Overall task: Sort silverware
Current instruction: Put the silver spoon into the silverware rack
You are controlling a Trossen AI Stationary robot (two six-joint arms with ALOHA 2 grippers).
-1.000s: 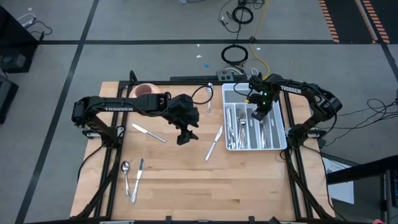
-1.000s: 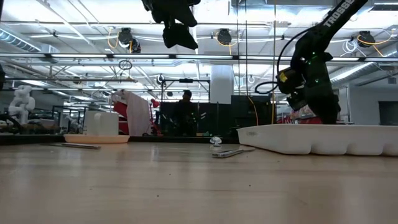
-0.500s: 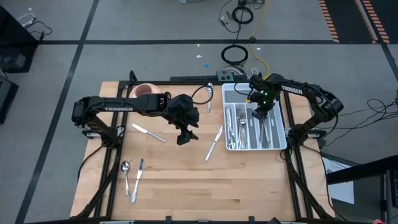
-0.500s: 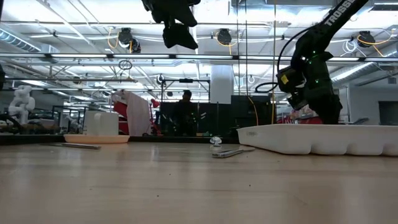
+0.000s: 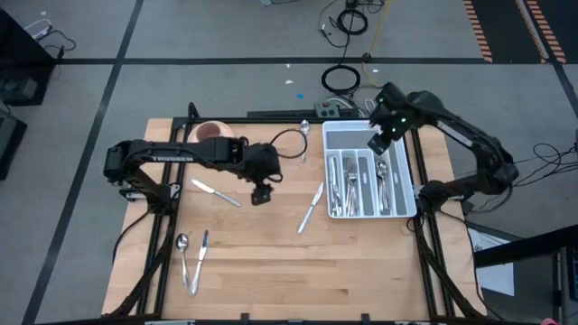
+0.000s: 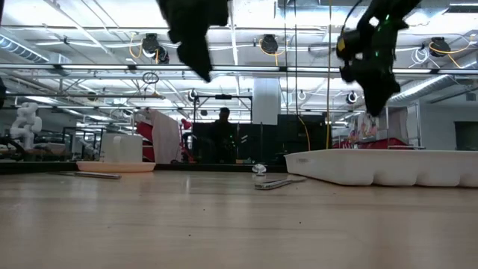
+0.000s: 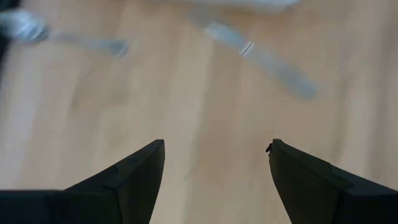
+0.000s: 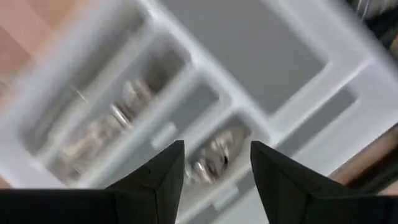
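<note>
My left gripper (image 5: 260, 193) hangs open above the bare wood at mid-table, nothing between its fingers (image 7: 217, 143). Ahead of it lie a knife (image 7: 261, 59) and a spoon (image 7: 62, 37) of the silverware. My right gripper (image 5: 378, 143) stands open high over the white tray (image 5: 408, 171), clear of it (image 6: 377, 93). The tray's compartments hold several pieces of silverware (image 8: 211, 158). Loose on the table are a knife (image 5: 312, 208), a knife (image 5: 215, 192), a spoon (image 5: 182, 251) with another piece (image 5: 200, 260) beside it, and a spoon (image 5: 304, 135) at the far edge.
A pink saucer with a cup (image 5: 209, 133) stands at the far left of the table. The tray (image 6: 388, 166) fills the far part of the table's right side. Bare wood spreads across the near half. Cables and a power strip (image 5: 341, 106) lie on the floor beyond the far edge.
My right gripper has risen straight up out of the tray, mostly in the last half second, and now hangs well above it with nothing in it. My left gripper has tipped more steeply downward and stayed over nearly the same spot.
</note>
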